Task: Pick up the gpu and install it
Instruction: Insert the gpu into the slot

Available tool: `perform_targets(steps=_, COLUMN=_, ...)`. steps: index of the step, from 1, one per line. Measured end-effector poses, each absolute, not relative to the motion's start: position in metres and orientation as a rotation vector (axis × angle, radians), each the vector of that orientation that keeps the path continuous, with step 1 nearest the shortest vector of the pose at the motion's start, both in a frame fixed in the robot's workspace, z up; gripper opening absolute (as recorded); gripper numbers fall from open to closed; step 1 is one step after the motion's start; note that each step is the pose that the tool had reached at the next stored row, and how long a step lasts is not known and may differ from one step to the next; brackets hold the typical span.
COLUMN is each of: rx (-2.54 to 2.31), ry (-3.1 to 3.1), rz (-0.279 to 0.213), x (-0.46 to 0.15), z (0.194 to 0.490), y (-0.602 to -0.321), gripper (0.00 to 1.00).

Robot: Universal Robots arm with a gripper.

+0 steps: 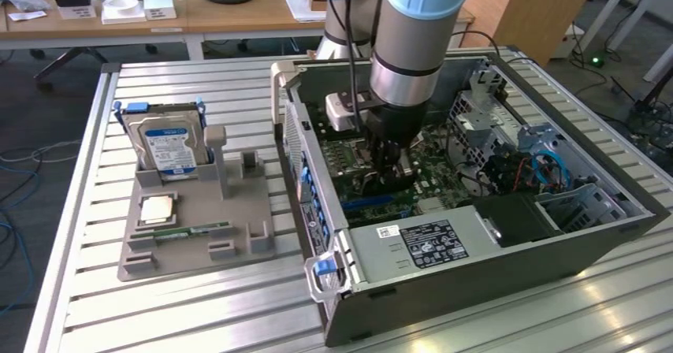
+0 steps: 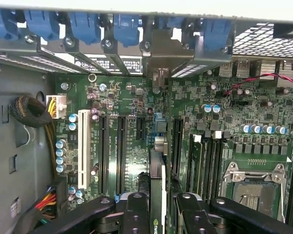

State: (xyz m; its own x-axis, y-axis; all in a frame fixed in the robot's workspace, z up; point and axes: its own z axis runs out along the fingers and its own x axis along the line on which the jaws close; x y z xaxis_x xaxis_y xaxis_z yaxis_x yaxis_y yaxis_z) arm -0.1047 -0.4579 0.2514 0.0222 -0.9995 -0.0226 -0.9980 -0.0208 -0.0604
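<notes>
Step in hand: insertion of gpu [image 2: 156,195] into motherboard [image 2: 136,126] slot. Gripper [image 2: 158,214] inside open computer case [image 1: 589,235], jaws clamped on gpu, card held edge-on just above board. Next move likely calls for exact alignment of card edge with slot [image 2: 176,141], bracket toward rear slot covers [image 2: 112,29], then straight press. Gpu appears thin, dark, seen edge-on.
</notes>
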Motion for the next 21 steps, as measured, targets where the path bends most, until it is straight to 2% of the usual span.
perform_targets(steps=21, rx=-2.203, ry=2.156, rz=-0.04, x=-0.1062, z=0.2431, y=-0.458, gripper=0.26)
